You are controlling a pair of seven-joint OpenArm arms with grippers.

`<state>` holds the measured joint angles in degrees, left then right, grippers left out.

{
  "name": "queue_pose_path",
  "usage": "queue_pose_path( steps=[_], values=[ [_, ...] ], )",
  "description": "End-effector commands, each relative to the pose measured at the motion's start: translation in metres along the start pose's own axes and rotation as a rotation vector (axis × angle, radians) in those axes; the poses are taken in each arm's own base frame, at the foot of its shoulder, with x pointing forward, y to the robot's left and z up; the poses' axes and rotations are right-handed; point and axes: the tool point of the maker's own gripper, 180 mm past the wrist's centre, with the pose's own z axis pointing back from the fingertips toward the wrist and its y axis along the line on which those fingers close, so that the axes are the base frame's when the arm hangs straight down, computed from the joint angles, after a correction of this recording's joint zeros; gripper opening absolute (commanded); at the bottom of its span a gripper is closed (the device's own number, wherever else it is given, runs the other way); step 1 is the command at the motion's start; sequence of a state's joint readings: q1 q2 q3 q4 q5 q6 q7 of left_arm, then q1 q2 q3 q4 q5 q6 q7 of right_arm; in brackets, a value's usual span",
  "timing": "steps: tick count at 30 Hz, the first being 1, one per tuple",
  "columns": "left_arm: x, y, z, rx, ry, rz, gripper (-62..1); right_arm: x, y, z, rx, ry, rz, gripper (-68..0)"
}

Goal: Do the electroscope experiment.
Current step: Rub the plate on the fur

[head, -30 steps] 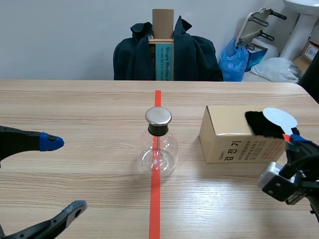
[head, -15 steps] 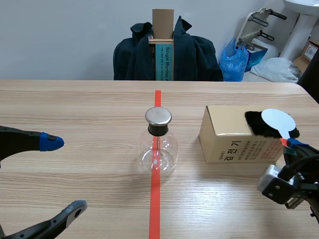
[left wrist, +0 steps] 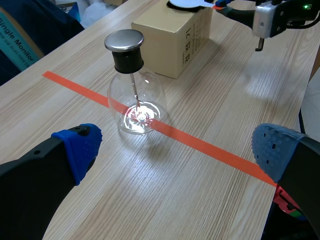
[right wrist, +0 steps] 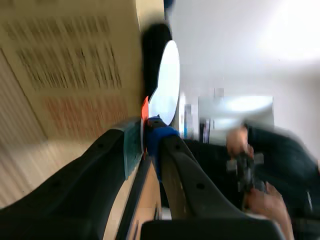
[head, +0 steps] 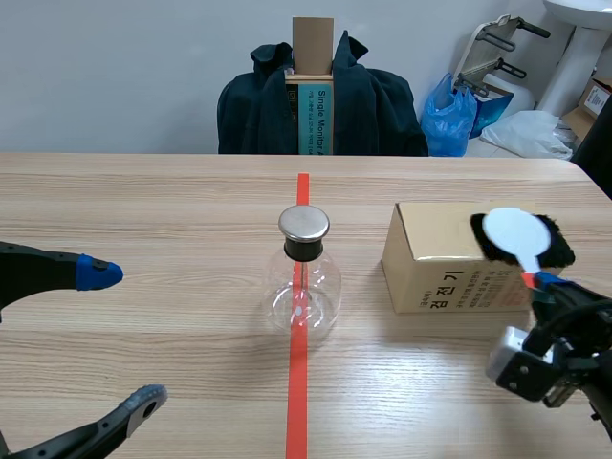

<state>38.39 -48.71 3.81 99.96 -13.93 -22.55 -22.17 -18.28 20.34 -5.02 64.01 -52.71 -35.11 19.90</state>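
The electroscope [head: 303, 277] is a clear glass flask with a black neck and a metal cap [left wrist: 123, 40], standing on the orange-red tape line at the table's middle. My right gripper [head: 545, 284] is shut on the orange handle of a white disc paddle [head: 512, 231]; the disc [right wrist: 167, 85] lies against a black fur pad [head: 521, 244] on top of the cardboard box [head: 449, 260]. My left gripper [head: 120, 335] stands open near the table's left front, well short of the flask, with its blue pads [left wrist: 80, 147] wide apart.
A chair draped with a dark jacket [head: 320, 100] and a tall cardboard box stand behind the table's far edge. Blue and white bags [head: 459, 115] lie at the back right. The right table edge is close to my right arm.
My right gripper has shifted left and slightly down with the paddle, sliding the white disc leftward across the black fur. The left arm has stayed still.
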Motion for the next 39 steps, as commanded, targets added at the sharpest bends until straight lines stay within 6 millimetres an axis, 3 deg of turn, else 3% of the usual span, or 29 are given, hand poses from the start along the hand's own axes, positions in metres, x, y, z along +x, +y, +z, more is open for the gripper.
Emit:
queue_pose_path(
  steps=[1, 6, 9, 11, 14, 16, 20, 21, 25, 30, 33, 35, 39],
  values=[
    [0.006, 0.002, -0.001, 0.009, -0.026, 0.002, 1.4, -0.01, -0.007, -0.003, -0.015, 0.023, 0.013, -66.7],
    [0.006, 0.002, -0.001, 0.009, -0.026, 0.002, 1.4, 0.026, -0.004, -0.001, -0.007, -0.156, 0.003, -66.7],
    [0.006, 0.002, -0.001, 0.009, -0.026, 0.002, 1.4, -0.002, -0.004, -0.003, -0.012, 0.014, 0.011, -66.7],
    [0.006, 0.002, -0.001, 0.009, -0.025, 0.002, 1.4, -0.008, -0.004, -0.002, -0.005, 0.03, 0.016, -66.7],
    [0.005, 0.002, -0.001, 0.009, -0.023, 0.002, 1.4, 0.025, -0.002, 0.0, 0.003, -0.154, 0.018, -66.7],
    [0.005, 0.002, -0.001, 0.009, -0.022, 0.002, 1.4, 0.033, -0.001, 0.001, 0.002, -0.185, 0.016, -66.7],
    [0.005, 0.002, -0.001, 0.009, -0.022, 0.002, 1.4, -0.006, -0.002, -0.002, -0.001, 0.036, 0.007, -66.7],
    [0.005, 0.002, -0.001, 0.009, -0.022, 0.002, 1.4, -0.005, -0.001, -0.002, 0.006, 0.029, 0.007, -66.7],
    [0.005, 0.002, -0.001, 0.009, -0.022, 0.002, 1.4, 0.031, 0.0, 0.001, 0.007, -0.172, 0.009, -66.7],
    [0.004, 0.002, -0.001, 0.009, -0.019, 0.002, 1.4, -0.008, -0.001, -0.001, 0.007, 0.038, 0.008, -66.7],
    [0.004, 0.002, -0.001, 0.009, -0.019, 0.002, 1.4, 0.024, 0.0, -0.001, 0.018, -0.143, 0.016, -66.7],
    [0.004, 0.002, -0.001, 0.009, -0.019, 0.002, 1.4, 0.029, 0.001, -0.001, 0.014, -0.155, 0.008, -66.7],
    [0.004, 0.002, -0.001, 0.009, -0.019, 0.002, 1.4, -0.01, 0.002, 0.0, 0.022, 0.048, 0.01, -66.7]
  ],
)
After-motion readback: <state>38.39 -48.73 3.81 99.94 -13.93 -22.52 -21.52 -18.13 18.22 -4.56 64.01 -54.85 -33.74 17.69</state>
